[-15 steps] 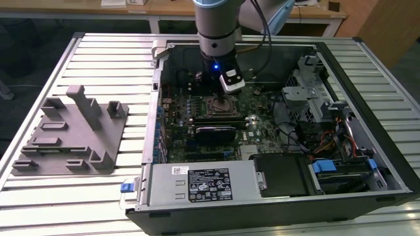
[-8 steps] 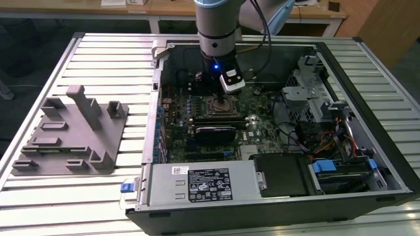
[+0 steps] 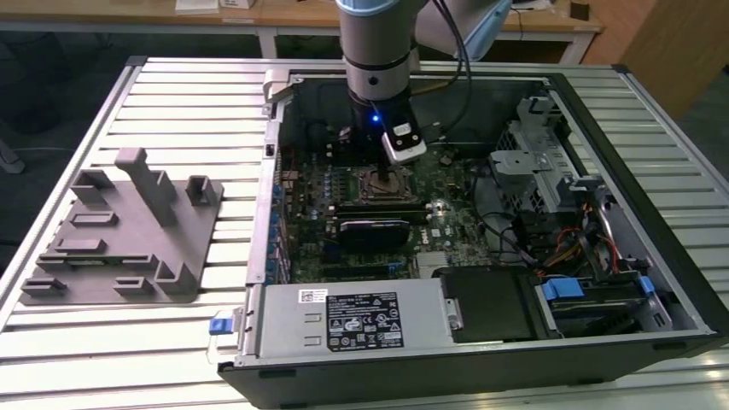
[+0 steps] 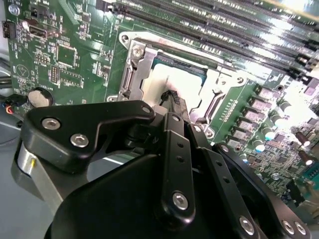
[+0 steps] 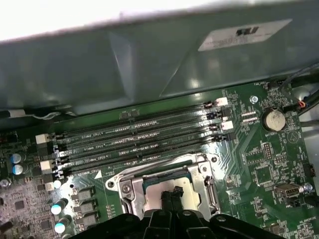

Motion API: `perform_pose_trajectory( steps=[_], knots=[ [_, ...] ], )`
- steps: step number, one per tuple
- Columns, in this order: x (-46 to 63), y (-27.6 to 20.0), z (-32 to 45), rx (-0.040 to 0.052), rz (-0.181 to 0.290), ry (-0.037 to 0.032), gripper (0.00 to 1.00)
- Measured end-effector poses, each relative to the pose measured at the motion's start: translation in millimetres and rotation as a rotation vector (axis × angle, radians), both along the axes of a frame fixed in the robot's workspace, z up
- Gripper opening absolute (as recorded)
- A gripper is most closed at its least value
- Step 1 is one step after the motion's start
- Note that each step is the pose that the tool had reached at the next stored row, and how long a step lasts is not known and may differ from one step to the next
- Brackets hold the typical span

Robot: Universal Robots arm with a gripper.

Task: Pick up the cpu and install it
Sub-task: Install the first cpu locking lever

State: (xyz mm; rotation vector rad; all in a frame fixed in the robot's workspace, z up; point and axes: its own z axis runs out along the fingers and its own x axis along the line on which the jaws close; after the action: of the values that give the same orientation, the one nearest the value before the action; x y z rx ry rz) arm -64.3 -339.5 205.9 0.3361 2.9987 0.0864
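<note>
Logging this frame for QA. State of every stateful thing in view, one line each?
cpu: lying in the socket, gripper tip on its top.
socket: frame open, chip exposed.
gripper: down over the cpu; fingers closed together.
computer case: side panel off, lying flat.
memory slots: unfilled.

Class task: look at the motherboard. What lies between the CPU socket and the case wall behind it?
In the first wrist view, four long memory slots run side by side between the socket and the case wall.
</note>
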Motion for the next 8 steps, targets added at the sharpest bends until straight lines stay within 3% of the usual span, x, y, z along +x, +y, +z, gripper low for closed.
perform_pose_trajectory(
  steps=[5,8],
  knots=[
    [0.0,-1.3,0.3,-0.0001,0.015,0.0,0.11],
    [0.0,-1.3,4.4,0.0,0.016,0.0,0.11]
  ],
)
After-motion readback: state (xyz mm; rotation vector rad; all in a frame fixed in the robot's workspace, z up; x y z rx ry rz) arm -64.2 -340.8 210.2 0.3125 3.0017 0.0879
